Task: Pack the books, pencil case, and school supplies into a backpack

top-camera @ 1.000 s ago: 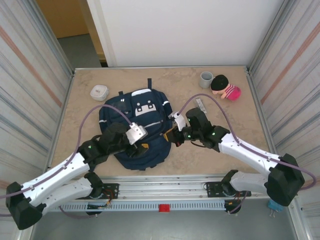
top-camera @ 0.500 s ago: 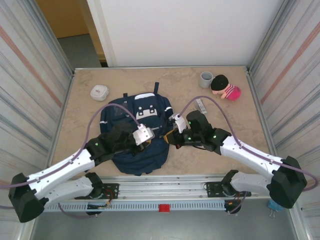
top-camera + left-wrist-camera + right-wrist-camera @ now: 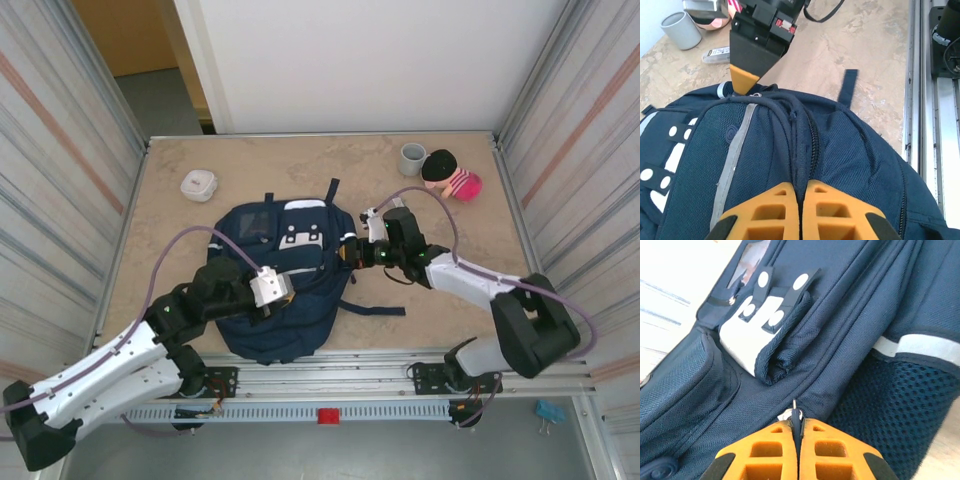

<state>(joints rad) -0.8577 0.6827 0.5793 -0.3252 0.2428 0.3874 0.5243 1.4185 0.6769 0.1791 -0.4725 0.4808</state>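
The navy backpack (image 3: pixel 300 300) lies flat mid-table, its white patches (image 3: pixel 300 235) facing up. My left gripper (image 3: pixel 281 291) is shut on a fold of its fabric (image 3: pixel 801 165) beside a closed zipper, at the middle of the bag's near half. My right gripper (image 3: pixel 349 254) sits at the bag's right edge, shut on a small zipper pull (image 3: pixel 797 415); its orange tip (image 3: pixel 744 80) shows across the bag in the left wrist view. A narrow grey-white bar (image 3: pixel 716 54) lies on the table behind it. The books and the pencil case are out of view.
A grey cup (image 3: pixel 412 158) and a pink-and-black doll (image 3: pixel 450 175) stand at the back right. A rounded white box (image 3: pixel 199 185) sits at the back left. A dark strap (image 3: pixel 372 309) trails off the bag to the right. Metal rails run along the near edge.
My left gripper has closed on the backpack's fabric. The backpack has slid and turned to the right. My right gripper, still shut on the pull, has drawn back and right.
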